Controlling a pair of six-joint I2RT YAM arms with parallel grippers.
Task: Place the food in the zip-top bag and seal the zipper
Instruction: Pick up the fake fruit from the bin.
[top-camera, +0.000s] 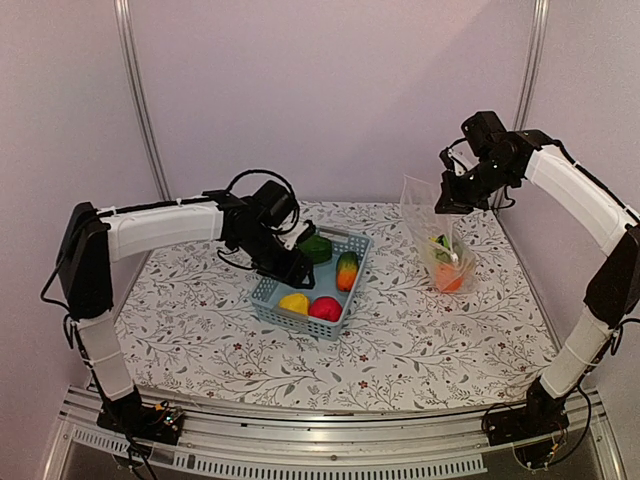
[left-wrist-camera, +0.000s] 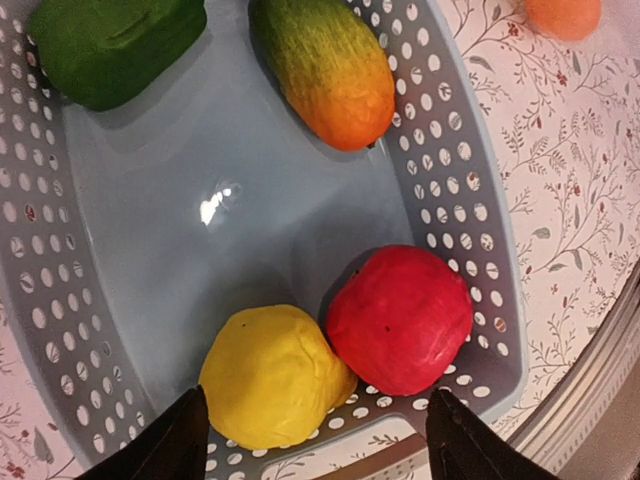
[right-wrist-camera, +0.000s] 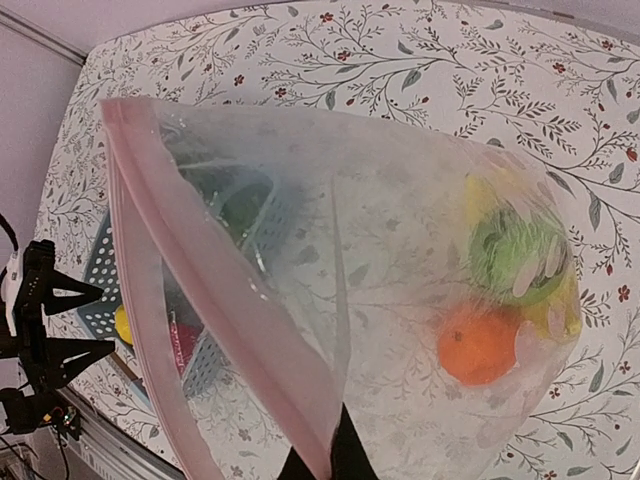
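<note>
The clear zip-top bag (top-camera: 437, 228) hangs from my right gripper (top-camera: 452, 193), which is shut on its mouth edge; its bottom rests on the table. In the right wrist view the gripper (right-wrist-camera: 338, 448) pinches the pinkish zipper (right-wrist-camera: 205, 275), and the mouth gapes open. Inside the bag (right-wrist-camera: 400, 250) lie an orange (right-wrist-camera: 478, 343), a green melon (right-wrist-camera: 515, 250) and something yellow (right-wrist-camera: 566, 305). My left gripper (left-wrist-camera: 315, 450) is open just above a yellow fruit (left-wrist-camera: 270, 375) and the red apple (left-wrist-camera: 400, 320) in the basket. The mango (left-wrist-camera: 325, 65) and green pepper (left-wrist-camera: 110, 45) lie at the basket's far end.
The blue-grey lattice basket (top-camera: 266, 292) stands mid-table on a floral cloth (top-camera: 420, 340), left of the bag. A metal rail (top-camera: 330, 440) runs along the near table edge. Pale walls and two upright poles (top-camera: 140, 100) close the back.
</note>
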